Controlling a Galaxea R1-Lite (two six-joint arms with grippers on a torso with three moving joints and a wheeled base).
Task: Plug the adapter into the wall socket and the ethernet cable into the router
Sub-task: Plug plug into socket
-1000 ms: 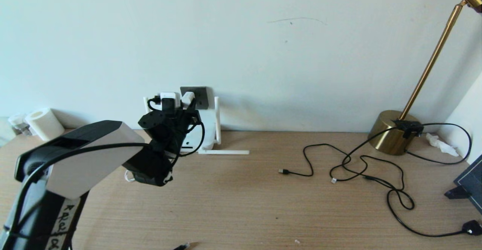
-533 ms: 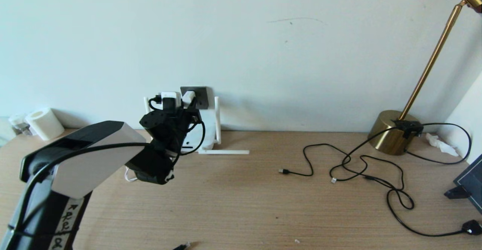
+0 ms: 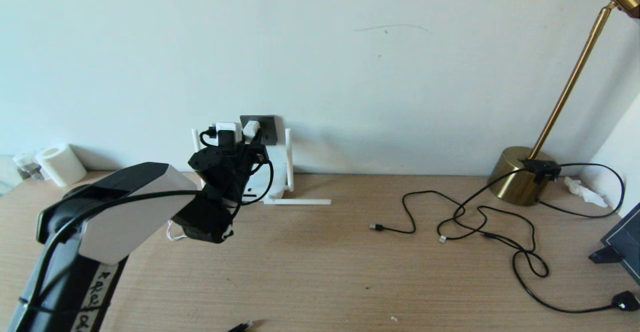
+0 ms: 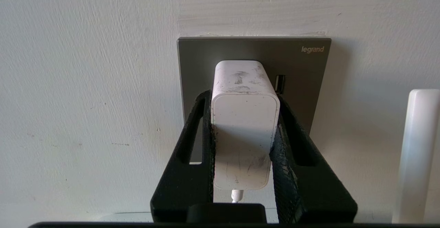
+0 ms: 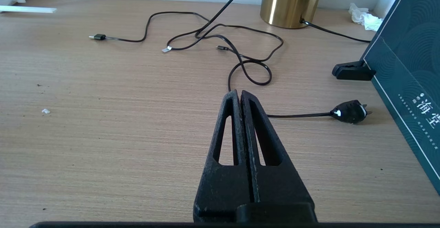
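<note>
In the left wrist view my left gripper (image 4: 243,99) is shut on the white adapter (image 4: 244,128), whose far end sits against the dark grey wall socket (image 4: 302,73); its thin white cord (image 4: 237,196) hangs below. The head view shows that gripper (image 3: 246,141) at the wall with the adapter (image 3: 250,128) on the socket (image 3: 266,128). The white router (image 3: 277,172) stands under it, partly hidden by the arm, with one antenna (image 3: 297,202) lying flat. A black clip plug of the ethernet cable (image 3: 242,327) shows at the table's front edge. My right gripper (image 5: 240,94) hovers shut and empty over the table.
Thin black cables with USB-type ends (image 3: 500,232) sprawl across the right of the table, ending in a black plug (image 3: 626,302). A brass lamp base (image 3: 520,174) stands at the back right beside a dark blue box (image 3: 625,237). A paper roll (image 3: 55,164) sits far left.
My left arm has crept forward and a little right toward the wall, carrying the adapter closer onto the socket. Nothing else has moved.
</note>
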